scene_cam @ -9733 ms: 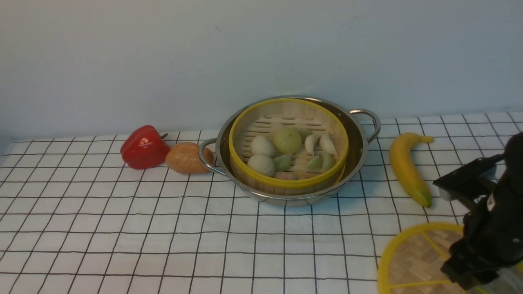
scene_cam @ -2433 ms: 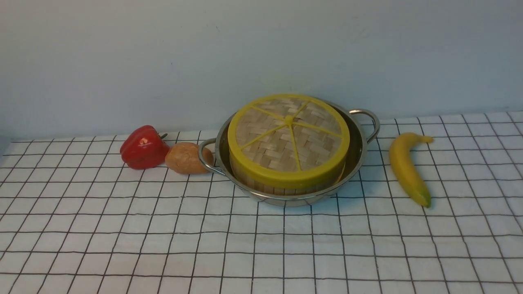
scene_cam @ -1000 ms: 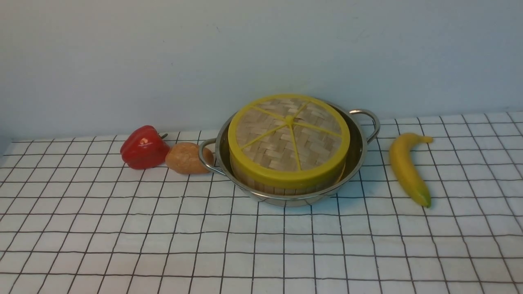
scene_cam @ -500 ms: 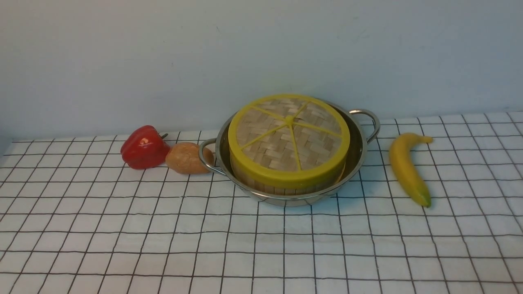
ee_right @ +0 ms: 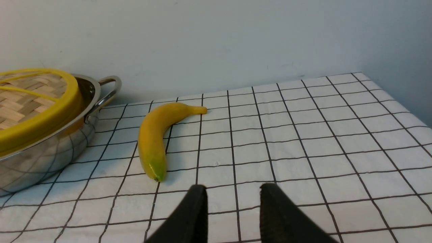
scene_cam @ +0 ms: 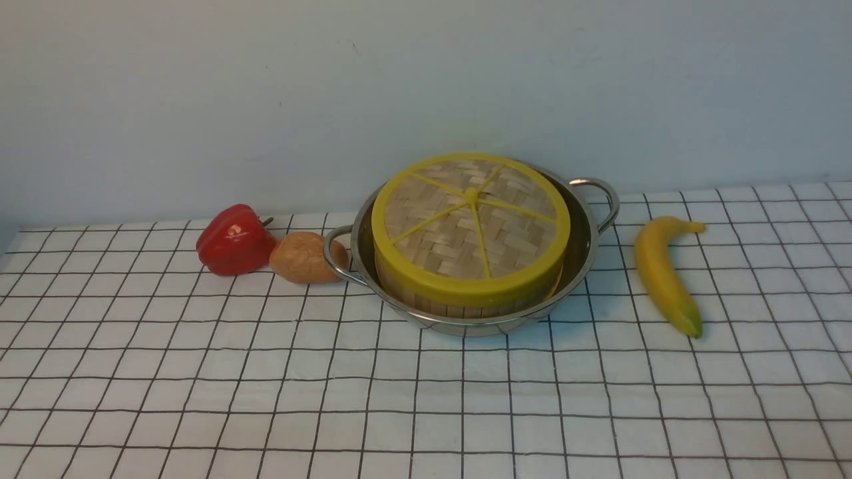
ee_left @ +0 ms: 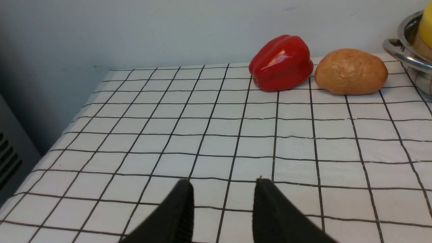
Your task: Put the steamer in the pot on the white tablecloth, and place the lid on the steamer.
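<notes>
The woven lid (scene_cam: 470, 223) with yellow rim and spokes lies flat on the steamer (scene_cam: 466, 303), whose bamboo wall shows below it. The steamer sits inside the shiny pot (scene_cam: 586, 239) on the white tablecloth (scene_cam: 426, 399). The buns and dumplings are hidden under the lid. Neither arm shows in the front view. My left gripper (ee_left: 223, 184) is open and empty above bare cloth, well left of the pot (ee_left: 408, 50). My right gripper (ee_right: 233, 189) is open and empty above the cloth, right of the pot (ee_right: 50, 148) and lid (ee_right: 30, 101).
A red bell pepper (scene_cam: 234, 240) and a brown potato (scene_cam: 306, 257) lie left of the pot; the potato touches its left handle. A banana (scene_cam: 662, 273) lies right of the pot. A pale wall stands behind. The table's left edge (ee_left: 57, 135) shows in the left wrist view.
Since 9.7 s ago the lid has gone from the front right of the cloth onto the steamer, and the right arm has left the front view. Nothing has moved in the last second.
</notes>
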